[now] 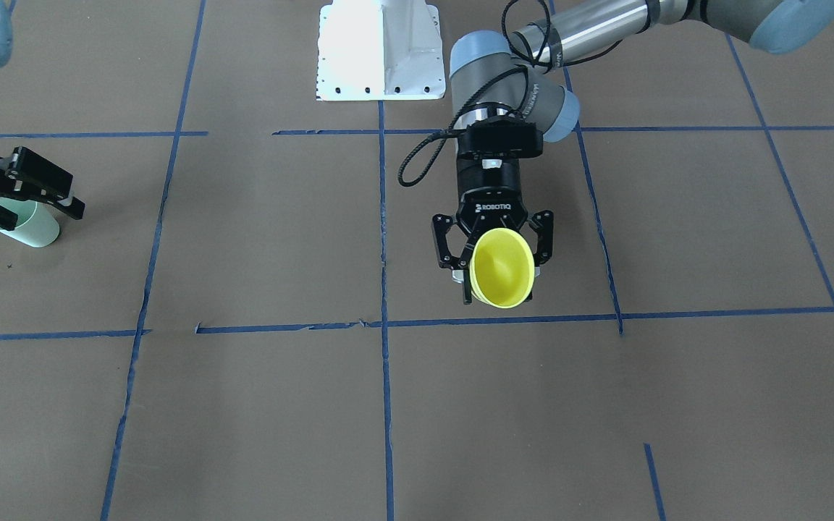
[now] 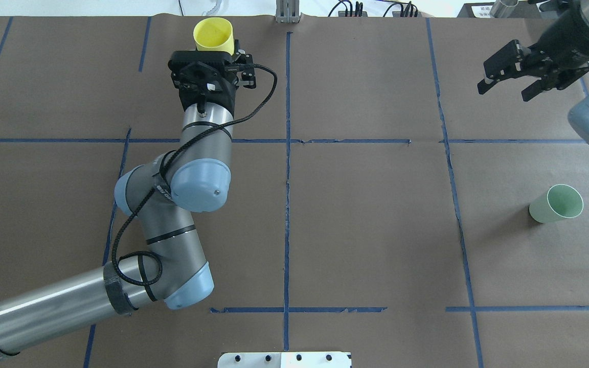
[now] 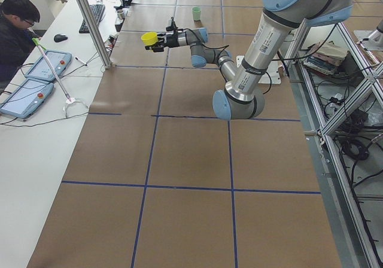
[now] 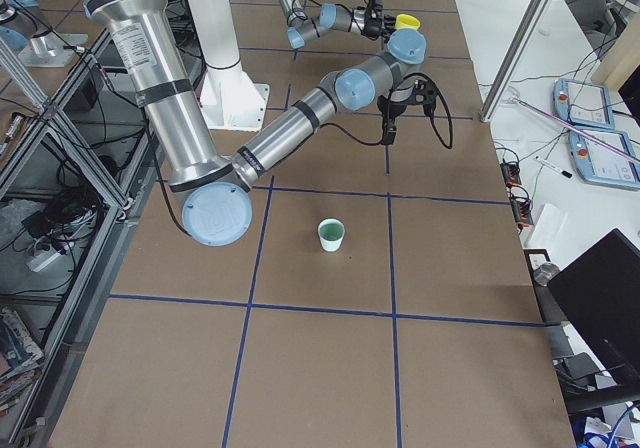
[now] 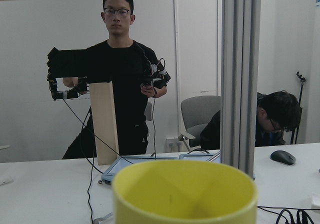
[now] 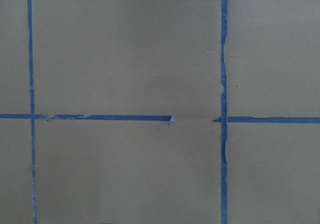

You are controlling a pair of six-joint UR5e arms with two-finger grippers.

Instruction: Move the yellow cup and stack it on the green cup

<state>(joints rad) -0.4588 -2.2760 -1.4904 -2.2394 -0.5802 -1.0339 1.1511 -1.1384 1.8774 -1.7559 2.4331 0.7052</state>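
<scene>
The yellow cup [image 1: 502, 268] is held on its side above the table by my left gripper [image 1: 493, 271], which is shut on it, mouth facing away from the robot. It also shows in the overhead view [image 2: 213, 35] and fills the bottom of the left wrist view [image 5: 185, 191]. The green cup [image 2: 556, 203] stands upright on the table on my right side, also seen from the right end [image 4: 331, 234]. My right gripper [image 2: 504, 91] is open and empty, raised above the table beyond the green cup. In the front view it partly hides the green cup [image 1: 33, 228].
The white robot base plate [image 1: 381, 51] sits at the table's robot side. Blue tape lines [image 1: 384, 325] grid the brown table. An aluminium post [image 5: 240, 74] and a side desk with tablets [image 3: 42, 67] and operators lie beyond the table's far edge.
</scene>
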